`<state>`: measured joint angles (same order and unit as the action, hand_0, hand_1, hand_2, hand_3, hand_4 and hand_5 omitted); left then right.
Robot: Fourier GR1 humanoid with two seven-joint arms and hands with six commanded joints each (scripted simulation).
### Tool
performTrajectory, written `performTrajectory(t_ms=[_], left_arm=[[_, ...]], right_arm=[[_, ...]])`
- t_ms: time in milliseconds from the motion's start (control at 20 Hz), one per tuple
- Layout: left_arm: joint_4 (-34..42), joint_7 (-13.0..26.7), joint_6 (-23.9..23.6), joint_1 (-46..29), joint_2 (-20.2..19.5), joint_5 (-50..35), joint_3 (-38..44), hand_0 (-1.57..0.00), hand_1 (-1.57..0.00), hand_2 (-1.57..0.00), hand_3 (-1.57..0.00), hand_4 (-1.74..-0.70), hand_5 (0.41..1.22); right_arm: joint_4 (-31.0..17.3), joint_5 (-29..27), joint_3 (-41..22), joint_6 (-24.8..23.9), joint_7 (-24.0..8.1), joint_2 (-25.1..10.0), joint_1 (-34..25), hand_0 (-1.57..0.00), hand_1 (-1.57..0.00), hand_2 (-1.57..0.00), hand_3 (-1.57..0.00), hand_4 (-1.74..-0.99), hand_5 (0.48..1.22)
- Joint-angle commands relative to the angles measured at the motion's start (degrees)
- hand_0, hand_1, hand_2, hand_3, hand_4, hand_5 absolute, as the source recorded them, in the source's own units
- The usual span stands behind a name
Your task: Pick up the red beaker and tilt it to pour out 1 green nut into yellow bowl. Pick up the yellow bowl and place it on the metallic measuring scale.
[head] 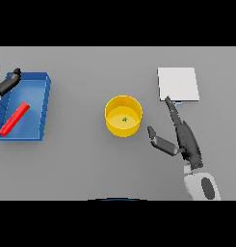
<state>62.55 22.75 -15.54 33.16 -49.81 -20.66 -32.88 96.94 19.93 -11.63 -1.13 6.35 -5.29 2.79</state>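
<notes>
Sitting mid-table, the yellow bowl (123,116) has one green nut (124,119) inside. The right hand (187,140) is just beside it, fingers straight and spread, pointing toward the white scale (177,84). The left hand (6,83), fingers relaxed, hangs over the blue tray (40,103) holding the red beaker (14,118), lying flat.

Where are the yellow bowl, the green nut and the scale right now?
yellow bowl (111,126): head view, front outer wall.
green nut (124,119): head view, its middle, on the bowl's floor.
scale (177,83): head view, middle of its pale top plate.
</notes>
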Motion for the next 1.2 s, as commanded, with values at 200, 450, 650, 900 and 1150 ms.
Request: performTrajectory(t_ms=[200, 450, 650, 900, 1150], left_arm=[[1.44, -1.40, -0.24, -0.94, -0.33, -0.67, 0.37, -0.01, -0.01, -0.01, -0.01, -0.72, 0.670], [1.42, -1.20, 0.25, -0.63, -0.06, -1.21, 0.47, 0.00, 0.00, 0.00, 0.00, -0.71, 0.669], [1.54, -1.51, 0.11, -1.16, 0.17, -1.62, 0.60, 0.00, 0.00, 0.00, 0.00, -0.71, 0.682], [1.85, -2.13, 0.84, -1.22, -0.14, -2.19, 0.95, 0.00, 0.00, 0.00, 0.00, -0.72, 0.687], [2.57, -2.58, 0.82, -2.31, -0.80, -2.78, 1.36, 0.00, 0.00, 0.00, 0.00, -0.72, 0.687]], right_arm=[[-1.91, 9.81, -5.66, 7.75, -3.30, -9.14, -8.81, 0.00, 0.00, 0.00, 0.00, -1.204, 0.708], [-6.32, 21.54, -14.66, 14.96, -0.18, -16.12, -20.30, 0.00, 0.00, 0.00, 0.00, -1.232, 0.702], [-10.83, 26.42, -19.82, 19.58, 2.26, -18.05, -27.55, 0.00, 0.00, 0.00, 0.00, -1.213, 0.705], [-17.09, 29.83, -24.90, 24.24, 3.18, -17.25, -33.47, 0.00, 0.00, 0.00, 0.00, -1.223, 0.705], [-23.27, 32.27, -27.98, 26.01, 4.09, -16.08, -38.33, 0.00, 0.00, 0.00, 0.00, -1.239, 0.705]])
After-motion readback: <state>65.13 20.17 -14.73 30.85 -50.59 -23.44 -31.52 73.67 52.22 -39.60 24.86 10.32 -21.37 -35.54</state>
